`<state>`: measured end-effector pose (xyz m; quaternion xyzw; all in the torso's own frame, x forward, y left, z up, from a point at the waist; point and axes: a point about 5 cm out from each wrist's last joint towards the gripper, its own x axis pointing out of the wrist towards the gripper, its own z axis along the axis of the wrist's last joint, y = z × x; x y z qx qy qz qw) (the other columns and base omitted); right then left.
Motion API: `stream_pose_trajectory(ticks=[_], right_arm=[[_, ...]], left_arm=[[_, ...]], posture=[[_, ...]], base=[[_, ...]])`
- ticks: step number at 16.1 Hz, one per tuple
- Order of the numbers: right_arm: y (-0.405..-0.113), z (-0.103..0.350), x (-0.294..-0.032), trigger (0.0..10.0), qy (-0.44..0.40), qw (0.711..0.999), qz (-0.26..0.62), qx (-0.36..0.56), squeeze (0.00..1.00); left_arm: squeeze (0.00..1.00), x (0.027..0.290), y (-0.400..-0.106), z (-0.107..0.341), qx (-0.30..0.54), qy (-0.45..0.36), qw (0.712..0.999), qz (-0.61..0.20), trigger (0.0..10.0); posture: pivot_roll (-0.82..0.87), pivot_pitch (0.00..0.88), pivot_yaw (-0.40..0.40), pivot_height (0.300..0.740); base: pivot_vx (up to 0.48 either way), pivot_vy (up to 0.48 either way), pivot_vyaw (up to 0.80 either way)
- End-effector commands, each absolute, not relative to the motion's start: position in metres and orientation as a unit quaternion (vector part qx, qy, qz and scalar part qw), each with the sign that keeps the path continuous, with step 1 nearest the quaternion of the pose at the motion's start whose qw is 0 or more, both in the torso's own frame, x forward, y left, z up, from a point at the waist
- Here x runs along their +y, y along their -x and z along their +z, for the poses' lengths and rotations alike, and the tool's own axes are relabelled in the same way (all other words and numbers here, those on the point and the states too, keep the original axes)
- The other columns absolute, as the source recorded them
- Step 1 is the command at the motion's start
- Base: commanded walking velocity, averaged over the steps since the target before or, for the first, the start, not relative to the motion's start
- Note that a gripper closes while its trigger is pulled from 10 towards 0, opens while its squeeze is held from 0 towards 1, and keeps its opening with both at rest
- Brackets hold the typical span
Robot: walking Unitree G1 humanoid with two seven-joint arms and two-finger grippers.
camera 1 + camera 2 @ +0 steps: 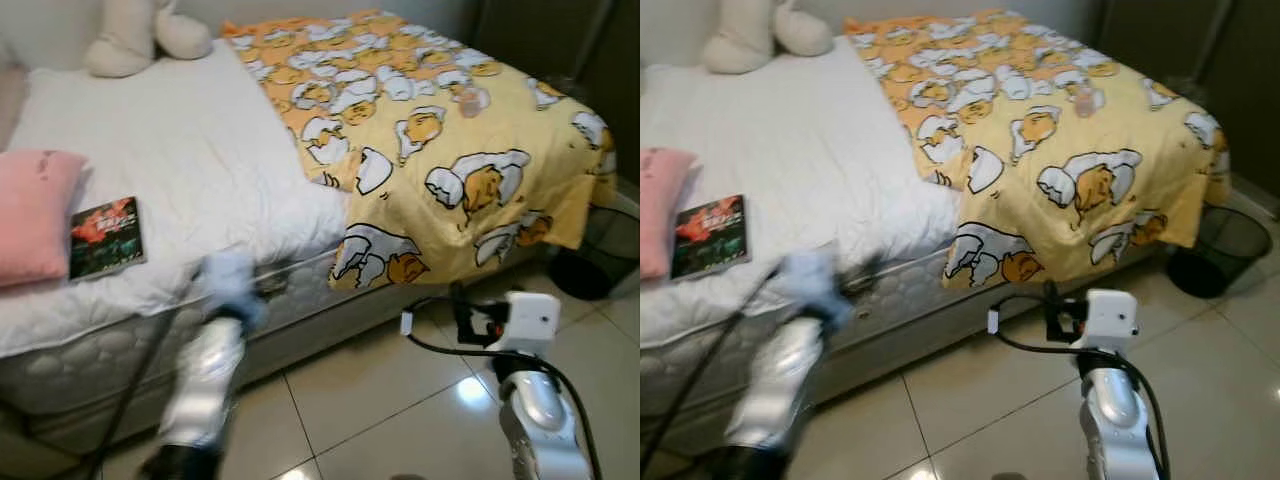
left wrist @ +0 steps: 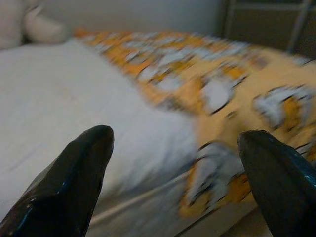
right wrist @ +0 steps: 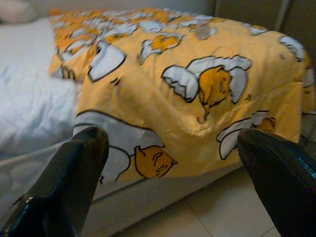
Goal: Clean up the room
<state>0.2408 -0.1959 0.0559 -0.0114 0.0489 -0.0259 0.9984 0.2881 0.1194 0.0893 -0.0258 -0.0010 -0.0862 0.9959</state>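
- Clearly the robot stands at the side of the bed (image 1: 200, 150), with both arms raised toward the mattress edge, probably because the bed is the first place it wants to tidy.
- The yellow blanket (image 1: 420, 130) covers only the right half of the bed and hangs over the side toward the tiled floor (image 1: 400, 400); to me it looks pushed aside and not spread, so it may need straightening.
- On the white sheet a book (image 1: 107, 237) lies flat, just beside a pink pillow (image 1: 35, 215) near the edge. It is likely one of the things to put away.
- A plush toy (image 1: 140, 35) rests at the head of the bed, well apart from the book.
- The left gripper (image 2: 173, 177) is blurred in the head views, near the mattress edge; its wrist view shows the fingers (image 2: 74, 173) spread wide, with nothing between them.
- The right gripper (image 3: 173, 182) is well above the floor and points at the hanging blanket; its fingers (image 3: 69, 173) are also spread and empty.
- A dark mesh bin (image 1: 1220, 250) stands on the floor by the corner of the bed, a handy place for rubbish.
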Motion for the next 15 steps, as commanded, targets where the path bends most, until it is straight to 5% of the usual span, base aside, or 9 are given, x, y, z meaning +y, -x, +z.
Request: stream_pose_trajectory(ticks=[1, 15], right_arm=[[-0.248, 0.061, -0.185, 10.0, 0.013, 0.999, -0.006, 0.038, 0.0], [-0.257, 0.064, -0.18, 10.0, 0.055, 0.997, 0.014, 0.048, 0.0]], left_arm=[[0.0, 0.132, -0.289, 0.087, 0.003, 0.017, 0.998, -0.067, 10.0], [0.0, 0.134, -0.299, 0.071, 0.046, 0.029, 0.998, -0.039, 10.0]], posture=[[-0.19, 0.0, 0.078, 0.74], [-0.22, 0.0, 0.085, 0.74]], base=[[0.356, -0.319, 0.0], [0.386, -0.263, 0.0]])
